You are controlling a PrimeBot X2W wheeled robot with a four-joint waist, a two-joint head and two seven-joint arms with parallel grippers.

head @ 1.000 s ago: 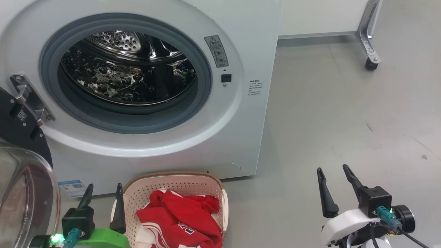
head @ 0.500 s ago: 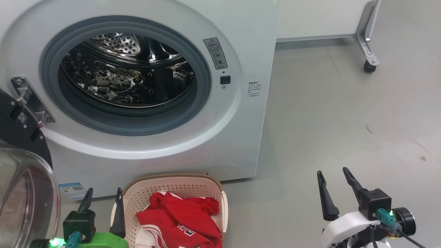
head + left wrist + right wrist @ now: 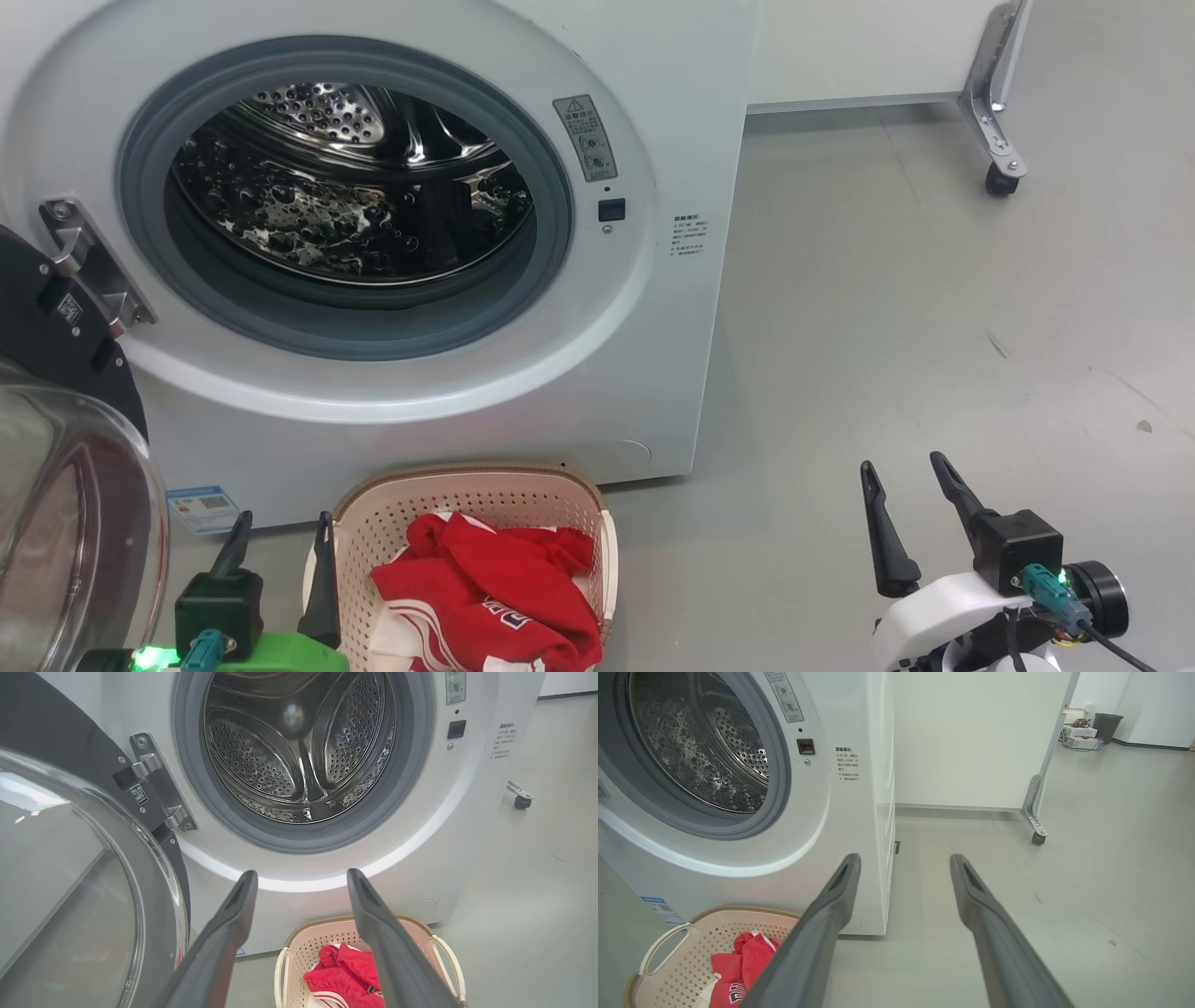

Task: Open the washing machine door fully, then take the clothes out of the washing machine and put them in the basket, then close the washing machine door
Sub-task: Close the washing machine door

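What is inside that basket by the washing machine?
Red clothes with white stripes lie heaped in the basket. Anything beneath them, and the basket's floor, is covered.

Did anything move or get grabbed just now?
Both grippers moved level; the clothes, basket and door stayed put. Nothing grabbed or dropped. The left gripper and right gripper stay open and empty, the red clothes lie in the basket, the washing machine door stays open.

Head looks down, 2 wrist views low (sharing the washing machine (image 3: 653, 373)).
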